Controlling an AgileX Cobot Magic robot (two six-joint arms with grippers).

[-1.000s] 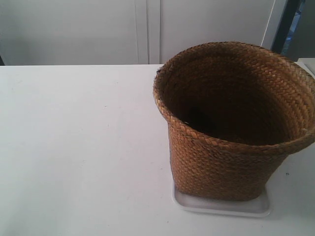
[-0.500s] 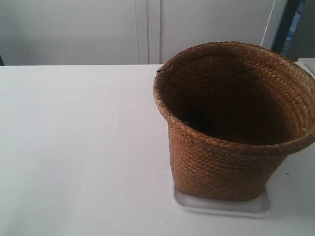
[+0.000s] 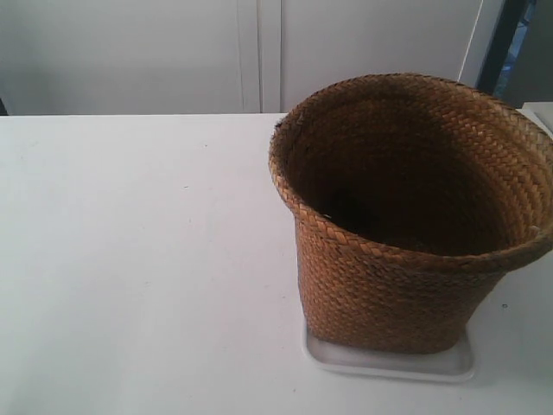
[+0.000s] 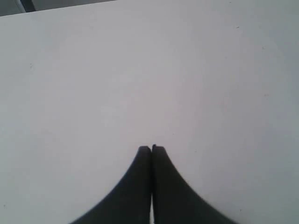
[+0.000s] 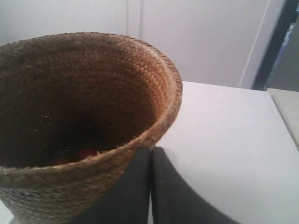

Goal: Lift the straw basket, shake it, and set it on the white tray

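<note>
On the white desk [image 3: 130, 259], toward the exterior view's right side: straw basket [image 3: 389, 294], upright, squarish base set on the white tray [image 3: 397, 366]. Covers most of the tray and leaves only a narrow strip of glossy rim showing along the near edge and at the two near corners. Flares upward to a wide round braided rim, with the mouth open to the camera and the inside dark. Behind the desk, pale wall panels [image 3: 259, 52] with a vertical seam.

From the left wrist view: left gripper [image 4: 151, 148], black fingers pressed together tip to tip with nothing between them, over bare desk surface.

From the right wrist view: right gripper [image 5: 150, 149], fingers likewise closed against each other and pinching nothing. Tips lie just beside the outer side of the basket's braided rim. Cannot tell whether touching the straw or just clear of it. Down in the dim bottom of the basket, a few small reddish spots [image 5: 84, 153], too dark to name. Past the rim, plain desk and the same pale panels.
</note>
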